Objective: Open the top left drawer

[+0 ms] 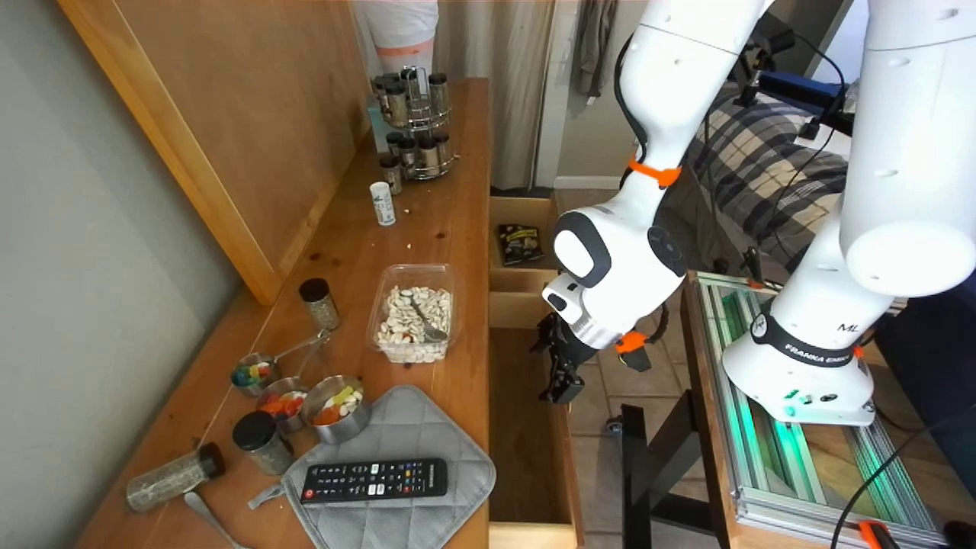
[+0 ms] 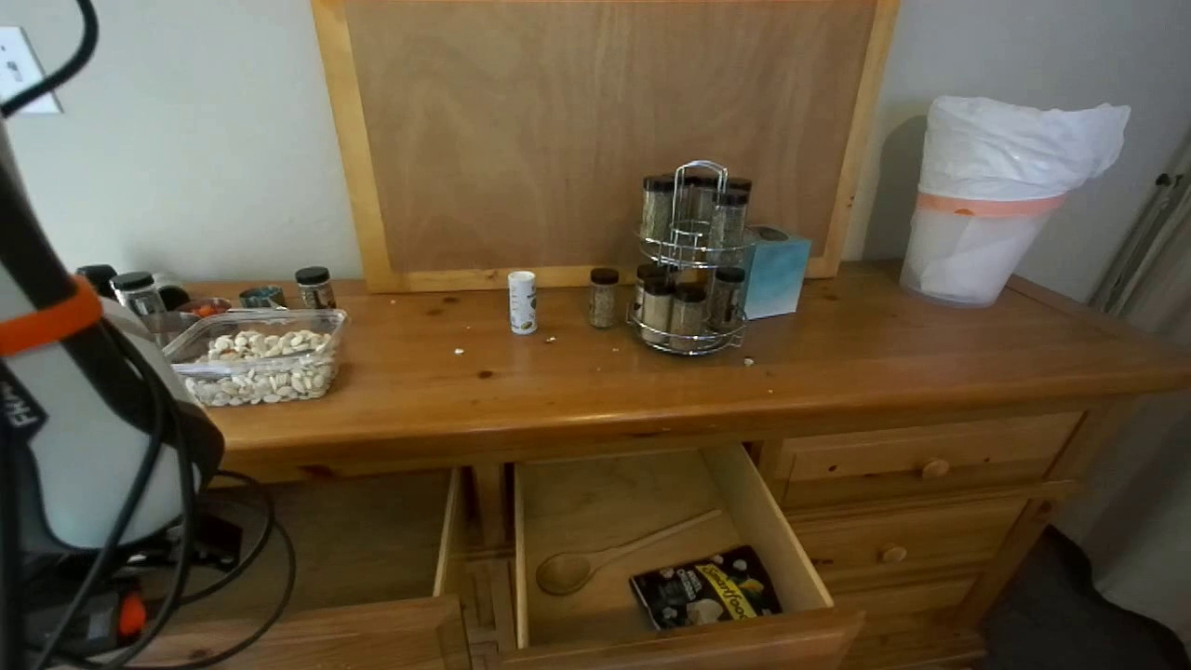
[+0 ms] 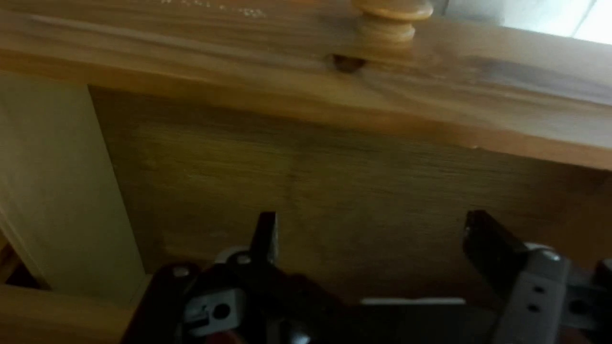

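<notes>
The top left drawer (image 1: 526, 465) is pulled out from the dresser, with bare wood inside. It also shows in an exterior view (image 2: 372, 540), partly hidden behind the arm and cables. In the wrist view its floor (image 3: 306, 186) fills the middle, and its front panel with a round wooden knob (image 3: 391, 28) crosses the top. My gripper (image 1: 553, 364) is over the drawer, near its front wall. In the wrist view the gripper (image 3: 372, 217) has its fingers wide apart with nothing between them. The knob is beyond the fingertips, outside the drawer front.
Beside it a smaller drawer (image 2: 614, 502) is open, holding a wooden spoon (image 2: 595, 563) and a black snack bag (image 2: 707, 586). The dresser top (image 2: 447, 400) carries a nut tub (image 2: 260, 368), a spice rack (image 2: 689, 270) and a remote (image 1: 374, 480). Cables hang by the arm.
</notes>
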You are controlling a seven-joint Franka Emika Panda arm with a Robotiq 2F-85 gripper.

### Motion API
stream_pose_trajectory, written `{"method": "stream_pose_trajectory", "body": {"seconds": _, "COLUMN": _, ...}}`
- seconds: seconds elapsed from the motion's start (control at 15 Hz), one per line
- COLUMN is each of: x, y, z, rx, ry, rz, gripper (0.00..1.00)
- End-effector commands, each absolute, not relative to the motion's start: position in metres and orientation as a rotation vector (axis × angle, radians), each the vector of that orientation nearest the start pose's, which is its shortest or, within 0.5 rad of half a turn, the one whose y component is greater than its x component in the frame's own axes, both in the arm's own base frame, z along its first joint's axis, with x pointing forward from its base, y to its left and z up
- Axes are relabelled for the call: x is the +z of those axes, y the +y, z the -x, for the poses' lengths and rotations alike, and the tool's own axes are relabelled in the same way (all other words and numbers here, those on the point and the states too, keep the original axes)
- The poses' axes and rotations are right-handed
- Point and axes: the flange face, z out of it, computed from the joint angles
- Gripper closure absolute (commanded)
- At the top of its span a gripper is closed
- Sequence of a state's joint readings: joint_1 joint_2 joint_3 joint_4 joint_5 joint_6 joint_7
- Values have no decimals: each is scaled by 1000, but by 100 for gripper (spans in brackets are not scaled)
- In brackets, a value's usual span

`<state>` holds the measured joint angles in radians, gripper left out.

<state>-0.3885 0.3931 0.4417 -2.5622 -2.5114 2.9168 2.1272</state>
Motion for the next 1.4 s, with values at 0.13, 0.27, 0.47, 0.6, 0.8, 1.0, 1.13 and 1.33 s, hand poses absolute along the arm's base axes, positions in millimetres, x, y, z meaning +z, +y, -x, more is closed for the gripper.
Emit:
{"method": "stream_pose_trajectory", "body": {"seconds": 0.13, "x": 81, "y": 64, "z": -323, "rx": -498, "ry": -461, "rz": 3056, "gripper": 0}}
{"method": "stream_pose_trajectory", "body": {"seconds": 0.27, "x": 74, "y": 59, "z": -323, "rx": -476, "ry": -437, "rz": 3053, "gripper": 0}}
{"method": "stream_pose_trajectory", "body": {"seconds": 0.47, "x": 65, "y": 54, "z": -321, "rx": -422, "ry": -414, "rz": 3039, "gripper": 0}}
{"method": "stream_pose_trajectory", "body": {"seconds": 0.6, "x": 62, "y": 54, "z": -317, "rx": -367, "ry": -412, "rz": 3012, "gripper": 0}}
{"method": "stream_pose_trajectory", "body": {"seconds": 0.8, "x": 65, "y": 54, "z": -311, "rx": -265, "ry": -433, "rz": 2966, "gripper": 0}}
{"method": "stream_pose_trajectory", "body": {"seconds": 1.0, "x": 71, "y": 54, "z": -308, "rx": -182, "ry": -441, "rz": 2933, "gripper": 0}}
{"method": "stream_pose_trajectory", "body": {"seconds": 1.13, "x": 73, "y": 54, "z": -305, "rx": -133, "ry": -439, "rz": 2927, "gripper": 0}}
{"method": "stream_pose_trajectory", "body": {"seconds": 1.33, "x": 72, "y": 58, "z": -299, "rx": -69, "ry": -432, "rz": 2931, "gripper": 0}}
